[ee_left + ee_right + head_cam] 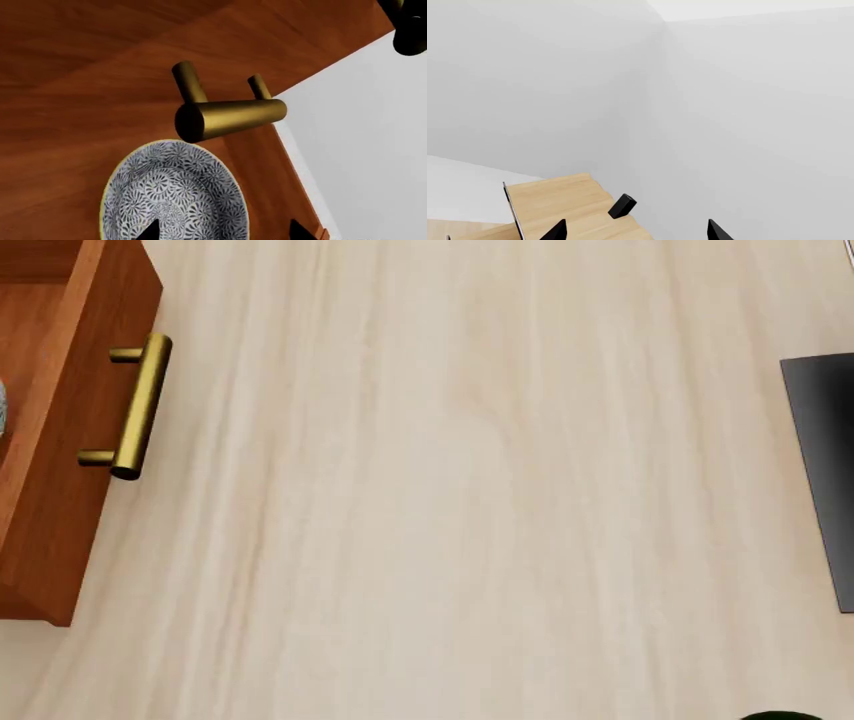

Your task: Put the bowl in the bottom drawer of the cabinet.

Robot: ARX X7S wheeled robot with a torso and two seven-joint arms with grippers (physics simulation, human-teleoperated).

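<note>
Left wrist view looks down on the bowl (175, 192), which sits on the reddish-brown wood inside the bottom drawer (80, 100), just behind the drawer's front. The brass handle (230, 117) stands out from the front of the drawer above on two short posts, close beside the bowl's rim. Two dark fingertips (150, 231) of the left gripper (223, 234) poke into the picture's edge, spread apart, one over the bowl and the other past its rim; they hold nothing. A white surface lies beyond the drawer, and a dark part with a brass end shows at the far corner.

Head view shows the pale wooden bench (481, 490) filling most of the scene. The cabinet (60, 490) stands at the left edge with the drawer pulled out, its handle (134, 405) facing the bench, and a sliver of the bowl (3, 405) at the very edge. A black panel (821, 475) lies at the right edge.

Right wrist view faces white walls, with a pale wooden rack (560, 207) below. The right gripper (637, 231) shows two dark fingertips (555, 231) well apart, with nothing between them.
</note>
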